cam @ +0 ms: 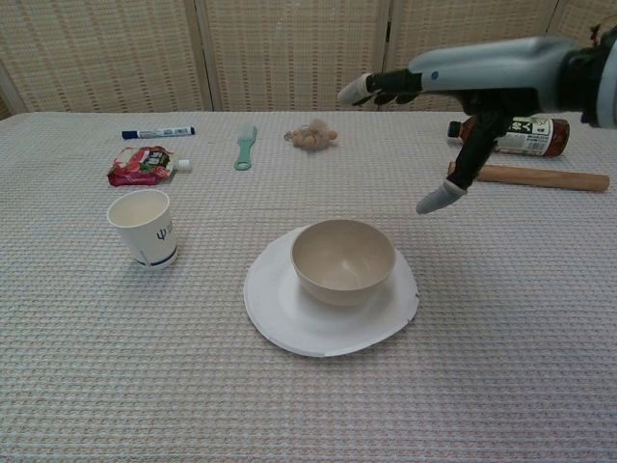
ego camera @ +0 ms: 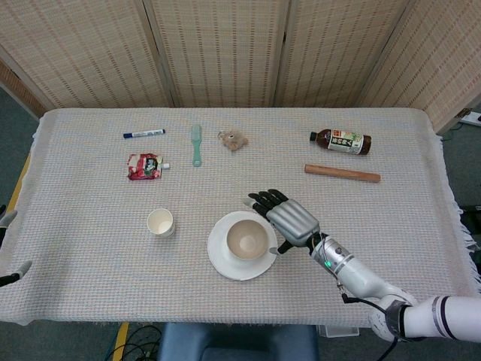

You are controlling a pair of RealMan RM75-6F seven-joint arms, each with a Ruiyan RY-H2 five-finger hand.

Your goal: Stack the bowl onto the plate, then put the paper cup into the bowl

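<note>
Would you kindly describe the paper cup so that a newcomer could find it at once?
Start at the white plate holding the beige bowl near the table's front edge. Left of it, standing apart on the cloth, is the paper cup: upright, white, open-topped, with a blue band at its base.

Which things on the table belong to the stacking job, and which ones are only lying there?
For the job: bowl, already on the plate; paper cup, standing left of the plate.

Lying about: marker, red pouch, green brush, small toy, bottle, wooden stick.
</note>
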